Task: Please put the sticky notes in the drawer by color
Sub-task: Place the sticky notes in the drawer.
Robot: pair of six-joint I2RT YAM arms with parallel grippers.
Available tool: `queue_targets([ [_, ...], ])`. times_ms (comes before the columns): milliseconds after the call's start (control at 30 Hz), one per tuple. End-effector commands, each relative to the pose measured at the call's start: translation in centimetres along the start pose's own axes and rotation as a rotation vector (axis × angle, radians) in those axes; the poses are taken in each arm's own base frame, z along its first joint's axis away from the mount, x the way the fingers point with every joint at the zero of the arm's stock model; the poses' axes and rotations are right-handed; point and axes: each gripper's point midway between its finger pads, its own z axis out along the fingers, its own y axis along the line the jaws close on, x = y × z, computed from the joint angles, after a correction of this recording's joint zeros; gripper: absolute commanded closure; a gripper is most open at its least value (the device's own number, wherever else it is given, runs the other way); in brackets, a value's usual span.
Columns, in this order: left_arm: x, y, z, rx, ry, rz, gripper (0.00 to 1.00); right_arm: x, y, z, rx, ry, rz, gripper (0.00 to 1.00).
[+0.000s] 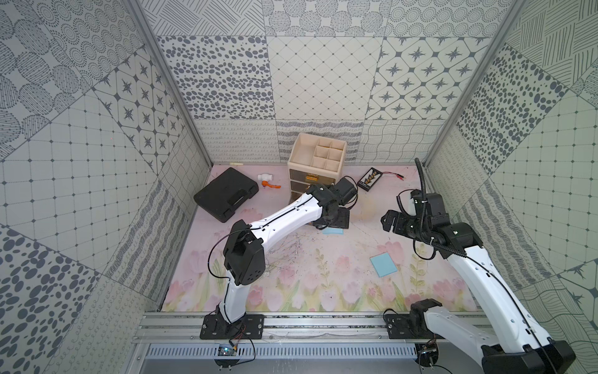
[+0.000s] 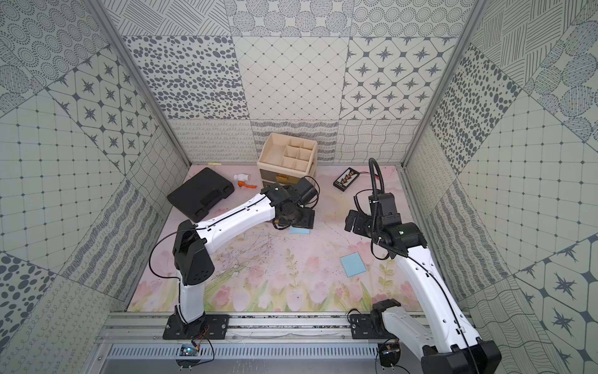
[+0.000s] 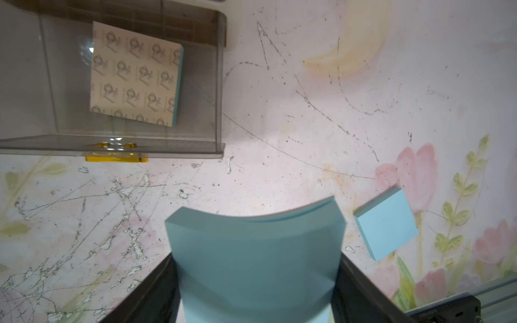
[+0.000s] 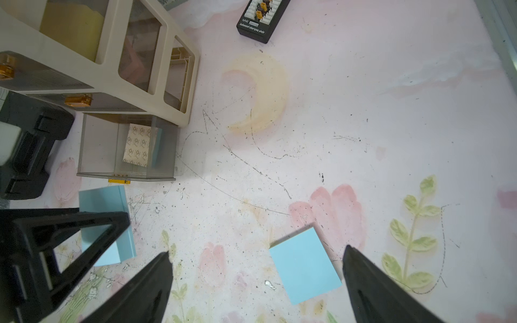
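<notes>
Pads of blue sticky notes number three in sight. One, the held pad (image 3: pixel 254 240), sits squeezed between the black fingers (image 3: pixel 156 282) of the left gripper (image 3: pixel 256 258), and its sheets are bowed by the pinch. In both top views only a corner pokes out from under the wrist, just in front of the bottom drawer (image 3: pixel 218 84), which is pulled out of the beige cabinet (image 1: pixel 315 158). This pad hangs clear of the mat. A second, the drawer pad (image 3: pixel 134 72), lies inside that clear drawer with its printed backing up. The third, the loose pad (image 4: pixel 305 268), lies flat on the flowered mat (image 1: pixel 291 275), well apart from the drawer and toward the right arm. The right gripper (image 4: pixel 257 250) hangs over the mat near it, jaws spread wide with nothing gripped. Through the cabinet's side the right wrist view shows yellow notes (image 4: pixel 70 28) in the top drawer and pinkish notes (image 4: pixel 134 61) in the middle one. Near the back wall lie a black case (image 1: pixel 226 194), a white and orange fitting (image 1: pixel 268 183) and a small black board (image 1: pixel 370 179) with plugs
</notes>
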Motion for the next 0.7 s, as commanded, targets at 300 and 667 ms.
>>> queue_targets([
  [300, -4.0, 7.5, 2.4, -0.036, 0.019, -0.184, 0.19, -1.2, 0.4, -0.2, -0.015, -0.044, 0.000, 0.01],
  [667, -6.4, 9.7, 5.3, -0.020, 0.027, -0.276, 0.19, -1.2, 0.5, 0.1, -0.017, -0.037, -0.003, 0.01],
])
